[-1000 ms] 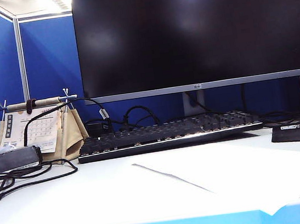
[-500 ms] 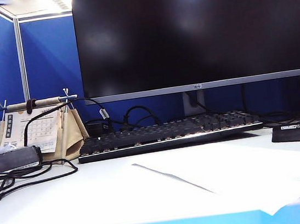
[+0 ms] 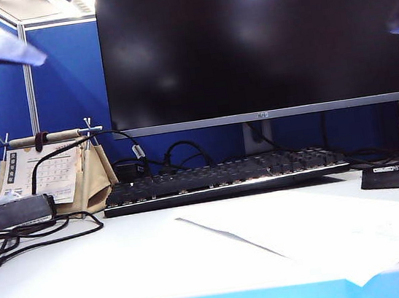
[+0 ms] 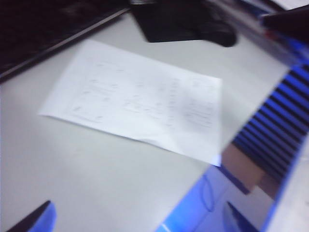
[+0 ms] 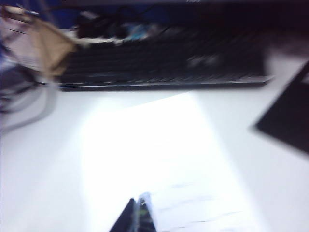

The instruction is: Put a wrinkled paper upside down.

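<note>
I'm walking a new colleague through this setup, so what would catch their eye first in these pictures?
The big dark monitor fills the back, with a black keyboard just below it. The white paper lies flat on the desk in front, one corner past the edge. The left gripper, jaws apart, and the shut right gripper hover above it.

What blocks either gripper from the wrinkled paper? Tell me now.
Nothing visible. The wrinkled paper lies bare on the desk, in front of the keyboard. The left gripper and the shut right gripper hang above it, with only open air between.
</note>
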You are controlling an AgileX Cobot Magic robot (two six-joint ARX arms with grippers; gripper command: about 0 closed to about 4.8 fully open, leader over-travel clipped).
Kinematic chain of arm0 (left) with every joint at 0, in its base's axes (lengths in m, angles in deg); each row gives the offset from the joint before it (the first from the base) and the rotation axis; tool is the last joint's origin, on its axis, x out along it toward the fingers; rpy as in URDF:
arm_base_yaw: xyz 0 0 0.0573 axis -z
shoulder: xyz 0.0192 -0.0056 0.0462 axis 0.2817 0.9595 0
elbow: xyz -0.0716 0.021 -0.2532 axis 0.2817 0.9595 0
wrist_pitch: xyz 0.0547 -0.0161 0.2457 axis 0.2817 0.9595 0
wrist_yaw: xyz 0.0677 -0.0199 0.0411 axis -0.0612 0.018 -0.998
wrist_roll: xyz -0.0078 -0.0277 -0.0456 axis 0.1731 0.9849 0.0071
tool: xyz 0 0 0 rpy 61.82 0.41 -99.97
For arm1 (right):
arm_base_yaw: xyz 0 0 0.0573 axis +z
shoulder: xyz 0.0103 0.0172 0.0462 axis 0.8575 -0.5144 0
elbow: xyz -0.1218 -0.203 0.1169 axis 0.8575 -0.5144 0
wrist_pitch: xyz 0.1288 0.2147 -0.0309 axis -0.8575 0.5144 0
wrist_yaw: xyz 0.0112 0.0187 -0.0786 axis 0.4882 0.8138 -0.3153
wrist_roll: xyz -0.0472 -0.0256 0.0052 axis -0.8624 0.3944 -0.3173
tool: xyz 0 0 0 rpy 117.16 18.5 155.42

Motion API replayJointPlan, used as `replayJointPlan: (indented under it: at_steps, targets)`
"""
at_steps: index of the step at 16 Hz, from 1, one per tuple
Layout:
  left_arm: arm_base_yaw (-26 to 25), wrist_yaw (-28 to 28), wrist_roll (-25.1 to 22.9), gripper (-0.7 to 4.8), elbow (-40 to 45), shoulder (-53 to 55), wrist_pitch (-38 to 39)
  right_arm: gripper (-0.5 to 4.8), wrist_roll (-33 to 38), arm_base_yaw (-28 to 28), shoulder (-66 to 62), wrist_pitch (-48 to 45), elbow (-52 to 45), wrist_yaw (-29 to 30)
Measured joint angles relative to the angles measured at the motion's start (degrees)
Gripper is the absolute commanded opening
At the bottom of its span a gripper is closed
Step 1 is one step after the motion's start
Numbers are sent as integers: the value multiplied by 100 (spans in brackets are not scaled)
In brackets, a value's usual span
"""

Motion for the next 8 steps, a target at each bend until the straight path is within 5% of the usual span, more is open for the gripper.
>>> replayJointPlan:
  at_steps: [1, 3, 5, 8]
  targets:
    - [2, -160, 0, 461, 0, 0, 11, 56, 197, -201, -199, 61, 157, 363]
    - [2, -525, -9, 461, -2, 15, 238, 344, 691, -874, -780, 201, 514, 1517]
    - [2, -634, -153, 461, -2, 111, 490, 369, 857, -1641, -1379, 356, 570, 2304]
    - [0, -640, -214, 461, -2, 109, 542, 369, 890, -2385, -1676, 590, 570, 2411]
